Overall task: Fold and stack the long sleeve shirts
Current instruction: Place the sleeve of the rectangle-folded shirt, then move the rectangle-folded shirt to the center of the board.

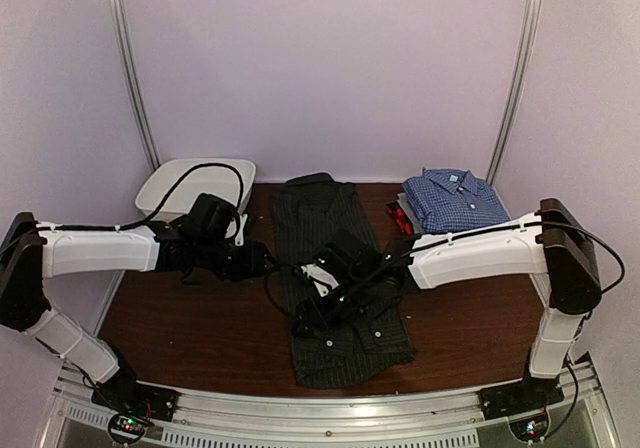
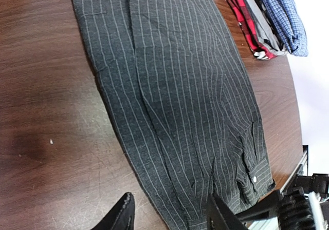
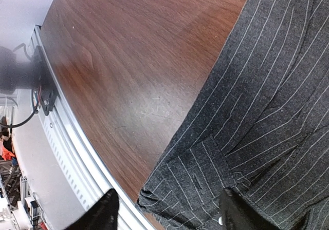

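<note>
Right pincer (image 3: 169, 212) mostly cropped, above shirt (image 3: 267, 101)

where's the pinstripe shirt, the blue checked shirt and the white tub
pinstripe shirt (image 2: 180, 96), left wrist view, middle of the laid-out body
blue checked shirt (image 1: 455, 200), top external view, front panel just below the collar
white tub (image 1: 165, 183), top external view, left inner wall
</note>
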`<action>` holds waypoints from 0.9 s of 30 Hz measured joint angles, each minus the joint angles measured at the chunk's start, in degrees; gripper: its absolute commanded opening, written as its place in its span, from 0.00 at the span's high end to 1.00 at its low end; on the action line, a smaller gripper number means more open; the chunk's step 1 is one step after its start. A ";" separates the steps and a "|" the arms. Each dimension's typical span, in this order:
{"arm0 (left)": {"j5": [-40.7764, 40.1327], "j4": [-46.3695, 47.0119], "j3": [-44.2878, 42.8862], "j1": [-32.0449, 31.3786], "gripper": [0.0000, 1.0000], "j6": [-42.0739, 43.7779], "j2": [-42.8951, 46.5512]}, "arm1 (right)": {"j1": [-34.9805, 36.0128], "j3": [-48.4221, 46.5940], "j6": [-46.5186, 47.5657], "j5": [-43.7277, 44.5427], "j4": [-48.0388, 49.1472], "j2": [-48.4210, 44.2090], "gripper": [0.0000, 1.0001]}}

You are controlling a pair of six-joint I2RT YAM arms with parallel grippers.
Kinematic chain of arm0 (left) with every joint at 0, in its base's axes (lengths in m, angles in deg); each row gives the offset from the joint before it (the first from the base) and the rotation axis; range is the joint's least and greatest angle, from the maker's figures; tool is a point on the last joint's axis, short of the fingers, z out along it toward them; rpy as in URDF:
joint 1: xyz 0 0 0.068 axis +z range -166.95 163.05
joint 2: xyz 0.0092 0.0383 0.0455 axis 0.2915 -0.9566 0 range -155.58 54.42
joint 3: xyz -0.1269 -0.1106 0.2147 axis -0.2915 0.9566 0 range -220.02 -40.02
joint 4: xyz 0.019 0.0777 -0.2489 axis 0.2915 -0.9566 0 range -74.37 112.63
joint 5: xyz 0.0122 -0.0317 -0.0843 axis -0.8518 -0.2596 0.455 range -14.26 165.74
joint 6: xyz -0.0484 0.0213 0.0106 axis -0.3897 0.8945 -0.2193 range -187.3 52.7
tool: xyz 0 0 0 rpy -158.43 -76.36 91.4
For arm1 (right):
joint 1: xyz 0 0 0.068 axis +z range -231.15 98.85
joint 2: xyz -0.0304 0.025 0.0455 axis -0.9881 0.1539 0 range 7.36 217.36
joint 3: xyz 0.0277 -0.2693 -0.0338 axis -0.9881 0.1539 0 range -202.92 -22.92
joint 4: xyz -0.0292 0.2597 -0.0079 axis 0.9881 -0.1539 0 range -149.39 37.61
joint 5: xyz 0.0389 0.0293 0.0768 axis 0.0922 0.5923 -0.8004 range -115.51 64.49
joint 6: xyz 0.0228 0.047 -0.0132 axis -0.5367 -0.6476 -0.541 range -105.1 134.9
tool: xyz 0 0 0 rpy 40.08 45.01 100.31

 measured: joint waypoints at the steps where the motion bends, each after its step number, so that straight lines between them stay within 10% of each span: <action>1: 0.39 0.39 0.15 0.00 0.48 -0.02 -0.02 | 0.00 -0.04 0.02 0.42 -0.07 -0.35 0.18; 8: 3.98 4.76 3.10 -0.20 0.48 -0.92 -0.04 | -2.05 1.14 -0.15 5.84 0.85 -7.32 0.01; 27: 15.67 17.00 11.72 -7.82 0.60 -8.83 -4.55 | -13.16 29.73 -5.40 9.81 10.12 -27.82 0.00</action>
